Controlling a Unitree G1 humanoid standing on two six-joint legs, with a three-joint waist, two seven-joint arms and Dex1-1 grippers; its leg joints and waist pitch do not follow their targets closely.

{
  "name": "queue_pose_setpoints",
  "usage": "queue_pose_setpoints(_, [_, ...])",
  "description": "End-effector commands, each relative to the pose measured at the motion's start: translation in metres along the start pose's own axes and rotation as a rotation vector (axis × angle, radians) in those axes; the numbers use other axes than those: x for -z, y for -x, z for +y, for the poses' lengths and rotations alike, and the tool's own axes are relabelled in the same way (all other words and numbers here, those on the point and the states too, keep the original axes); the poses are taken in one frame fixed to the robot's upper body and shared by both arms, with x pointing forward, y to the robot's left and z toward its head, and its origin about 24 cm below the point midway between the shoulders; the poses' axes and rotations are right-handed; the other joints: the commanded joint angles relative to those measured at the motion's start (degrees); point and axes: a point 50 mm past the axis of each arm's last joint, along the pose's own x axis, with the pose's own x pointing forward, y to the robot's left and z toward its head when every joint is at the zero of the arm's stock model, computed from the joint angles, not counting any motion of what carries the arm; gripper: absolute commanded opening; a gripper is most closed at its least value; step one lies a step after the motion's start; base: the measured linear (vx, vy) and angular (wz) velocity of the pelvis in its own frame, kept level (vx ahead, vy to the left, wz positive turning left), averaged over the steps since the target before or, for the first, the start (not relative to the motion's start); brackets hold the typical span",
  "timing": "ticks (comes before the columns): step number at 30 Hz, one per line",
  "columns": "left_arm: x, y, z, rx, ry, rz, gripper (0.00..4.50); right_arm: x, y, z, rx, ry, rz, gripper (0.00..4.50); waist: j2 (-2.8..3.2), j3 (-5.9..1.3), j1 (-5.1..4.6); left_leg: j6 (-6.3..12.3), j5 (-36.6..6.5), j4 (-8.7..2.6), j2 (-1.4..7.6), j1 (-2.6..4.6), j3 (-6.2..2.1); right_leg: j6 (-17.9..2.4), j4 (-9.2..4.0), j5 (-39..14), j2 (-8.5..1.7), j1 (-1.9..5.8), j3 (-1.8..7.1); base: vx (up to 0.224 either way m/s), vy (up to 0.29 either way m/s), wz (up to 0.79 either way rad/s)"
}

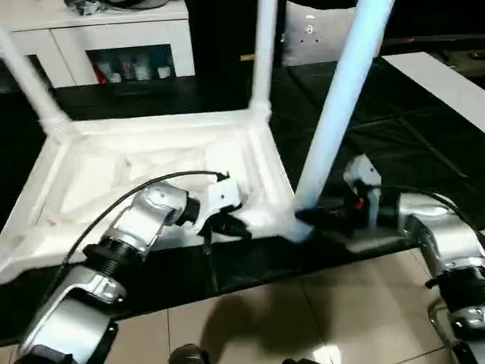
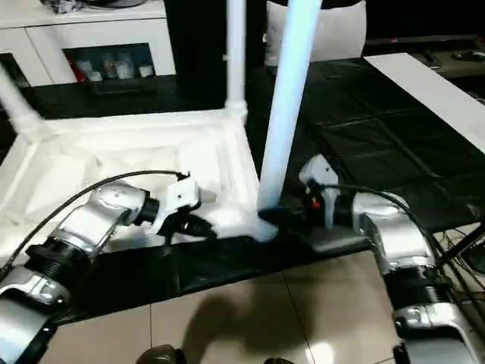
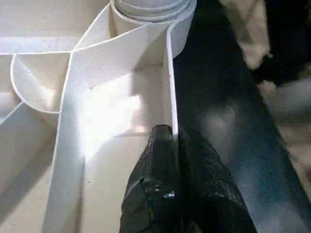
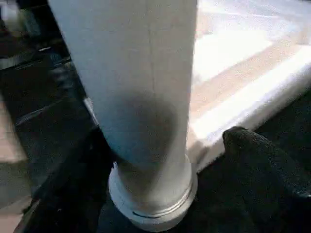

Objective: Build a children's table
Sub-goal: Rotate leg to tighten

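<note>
The children's table lies upside down on the black work table, its white ribbed tabletop (image 1: pixel 151 167) facing up. Three white legs stand in corner sockets: the far left one (image 1: pixel 30 83), the far right one (image 1: pixel 264 53) and the near right one (image 1: pixel 341 98). My left gripper (image 1: pixel 227 226) is shut on the tabletop's near rim wall (image 3: pixel 170 73), one finger (image 3: pixel 155 160) on each side of it. My right gripper (image 1: pixel 311 220) sits at the base of the near right leg (image 4: pixel 141 97), just above its socket (image 4: pixel 155 199). It is open, with one finger (image 4: pixel 262 165) standing apart from the leg.
The black work table's near edge (image 1: pixel 227 280) runs just below the tabletop, with tiled floor (image 1: pixel 265 318) beyond it. A white cabinet (image 1: pixel 98 38) stands at the back left. A white board (image 1: pixel 447 83) lies at the far right.
</note>
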Motion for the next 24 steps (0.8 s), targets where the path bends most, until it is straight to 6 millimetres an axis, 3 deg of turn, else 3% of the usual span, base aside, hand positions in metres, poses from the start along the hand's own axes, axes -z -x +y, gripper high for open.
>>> queue_pose_setpoints(1, [-0.012, -0.004, -0.008, 0.132, -0.111, 0.009, 0.00, -0.003, 0.000, 0.007, -0.097, 0.003, 0.001, 3.54, -0.59, -4.48, -0.17, 4.71, -10.92, -3.61, 1.67, 0.98, 0.03, -12.27, -3.81, -14.04, -3.21, 3.42, 2.74, 0.000, 0.000, 0.00])
queue_pose_setpoints(5, [-0.014, -0.001, -0.010, 0.172, -0.134, 0.011, 0.00, -0.001, -0.001, 0.013, -0.171, -0.002, 0.017, 3.40, -0.70, -4.43, 0.18, 3.56, -12.01, -3.74, 1.80, 1.18, -0.03, -11.82, -3.93, -16.60, -3.43, 3.28, 2.79, 0.000, 0.000, 0.00])
queue_pose_setpoints(7, [-0.014, -0.001, -0.011, 0.181, -0.140, 0.012, 0.00, 0.000, -0.001, 0.014, -0.189, -0.002, 0.017, 3.07, -0.80, -4.46, 0.19, 3.34, -12.00, -3.74, 1.79, 1.17, -0.02, -11.70, -3.93, -16.73, -3.38, 3.26, 2.82, 0.000, 0.000, 0.00])
queue_pose_setpoints(14, [-0.016, -0.002, -0.011, 0.200, -0.156, 0.004, 0.00, 0.001, -0.002, 0.023, -0.285, -0.043, 0.016, 2.55, -0.96, -4.57, 0.41, 3.40, -11.11, -3.64, 1.66, 0.96, -0.05, -11.10, -3.92, -17.01, -3.43, 3.44, 2.78, 0.000, 0.000, 0.00])
queue_pose_setpoints(21, [-0.015, -0.004, -0.012, 0.195, -0.133, -0.008, 0.00, 0.004, -0.004, 0.026, -0.302, -0.087, -0.005, 2.15, -0.95, -4.72, 0.51, 3.24, -10.59, -3.52, 1.68, 1.02, -0.03, -11.03, -3.85, -16.83, -3.43, 3.34, 2.76, 0.000, 0.000, 0.00])
queue_pose_setpoints(24, [-0.017, -0.007, -0.009, 0.147, -0.076, -0.044, 0.00, 0.002, -0.010, 0.023, -0.215, -0.115, -0.034, 2.11, -0.88, -4.82, 0.52, 3.02, -10.25, -3.48, 1.65, 0.95, -0.03, -11.18, -3.72, -16.48, -3.43, 3.44, 2.79, 0.000, 0.000, 0.00])
